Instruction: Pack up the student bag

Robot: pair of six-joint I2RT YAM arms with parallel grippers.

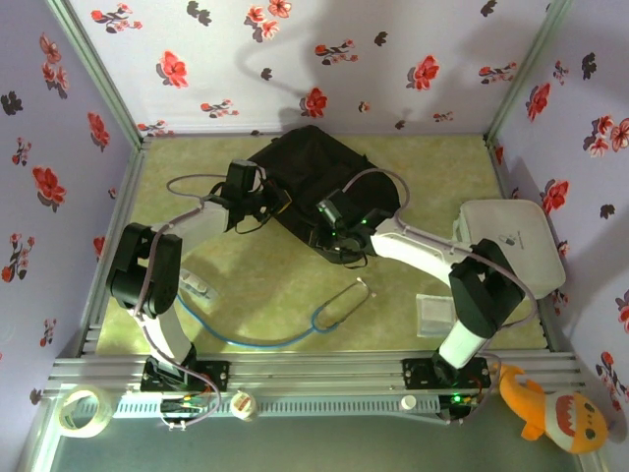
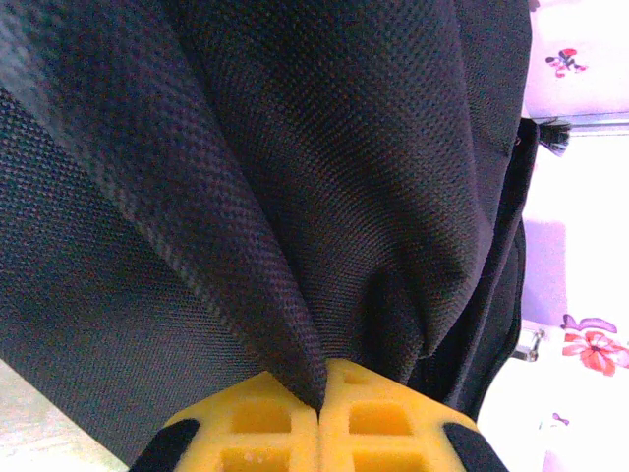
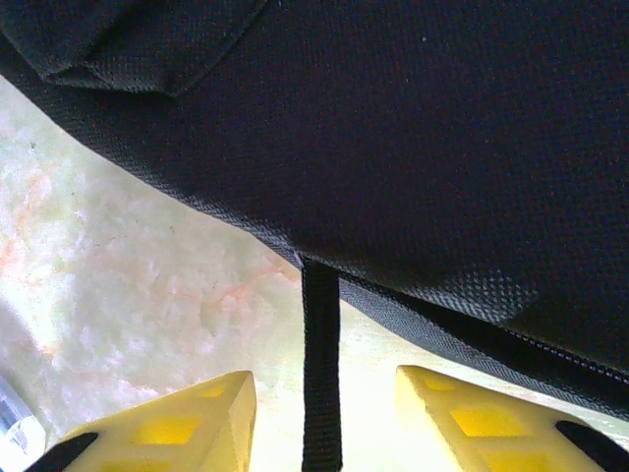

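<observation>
1. The student bag (image 1: 314,182) is lying on the far middle of the worktop (image 1: 246,285), with both arms reaching to it.
2. The left claw (image 2: 319,408) is pinching a fold of the bag's fabric, its fingers pressed together on it. Lifting gently should be guarding against the weave slipping out.
3. The right claw (image 3: 324,383) is standing apart, with a black strap (image 3: 319,324) running between its fingers. It is probably needing to close squarely on that strap.
4. Pulling both holds evenly should be avoiding dragging the bag.
</observation>
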